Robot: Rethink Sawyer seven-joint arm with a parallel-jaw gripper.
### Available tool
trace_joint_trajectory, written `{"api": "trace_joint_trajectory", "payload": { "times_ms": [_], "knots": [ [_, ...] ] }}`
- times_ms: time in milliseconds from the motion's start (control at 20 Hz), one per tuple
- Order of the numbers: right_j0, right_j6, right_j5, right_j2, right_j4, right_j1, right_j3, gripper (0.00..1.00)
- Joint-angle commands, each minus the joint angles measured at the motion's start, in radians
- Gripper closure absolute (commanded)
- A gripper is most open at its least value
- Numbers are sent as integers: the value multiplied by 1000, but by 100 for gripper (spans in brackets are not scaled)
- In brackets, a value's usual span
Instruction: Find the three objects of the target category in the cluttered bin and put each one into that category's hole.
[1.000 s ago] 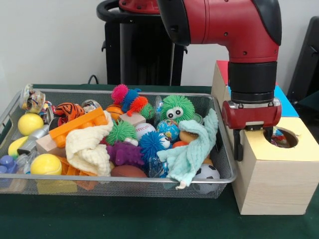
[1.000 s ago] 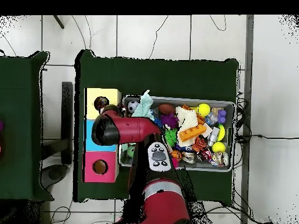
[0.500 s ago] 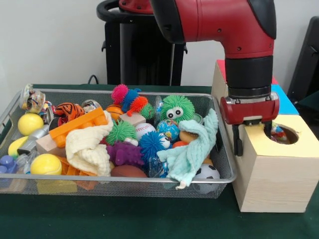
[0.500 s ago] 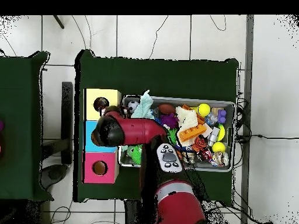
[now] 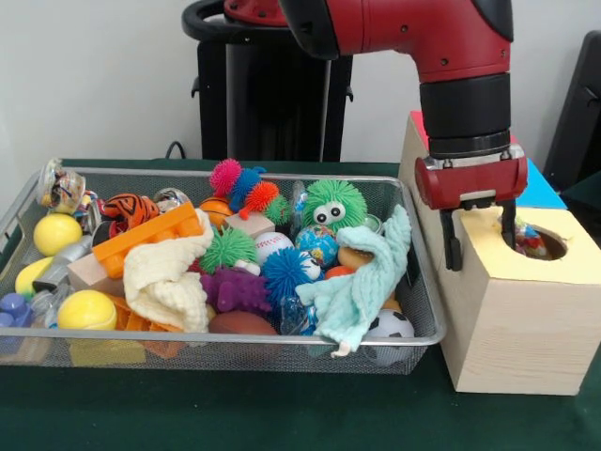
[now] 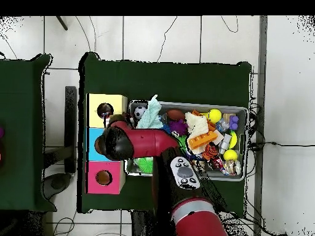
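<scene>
Shift since a second ago: my wrist has risen higher above the yellow-topped box (image 5: pixel 549 272), and my elbow has swung aside over the bin.

Front view, claw: my gripper (image 5: pixel 482 246) hangs over the box's near-left top, fingers spread wide and released. One finger (image 5: pixel 453 254) drops down outside the box's side wall; the other stands at the rim of the round hole (image 5: pixel 540 242). I grip nothing.
Front view, hole: small colourful items lie inside it, too jumbled to tell apart.
Front view, bin: the wire basket (image 5: pixel 188 343) sits just beside the box, heaped with toys. A mint cloth (image 5: pixel 362 282) drapes over its right end, beside a green furry ball with eyes (image 5: pixel 333 203), a blue spiky ball (image 5: pixel 285 272) and a cream cloth (image 5: pixel 169 277).

Overhead view, arm: my arm covers the gripper, so I cannot tell its opening from above.
Overhead view, boxes: the yellow top (image 6: pixel 117 104) sits in a row with a blue box (image 6: pixel 93 141) and a pink box (image 6: pixel 104 177), alongside the basket.
</scene>
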Motion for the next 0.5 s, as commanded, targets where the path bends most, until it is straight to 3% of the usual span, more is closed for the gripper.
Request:
{"api": "trace_joint_trajectory", "payload": {
  "times_ms": [50,200,350,500],
  "knots": [
    [88,69,84,33,-85,-66,171,0],
    [109,85,44,4,-86,-66,168,0],
    [169,149,-88,-74,-77,-63,157,0],
    [203,168,-146,-123,-58,-41,133,0]
  ]
}}
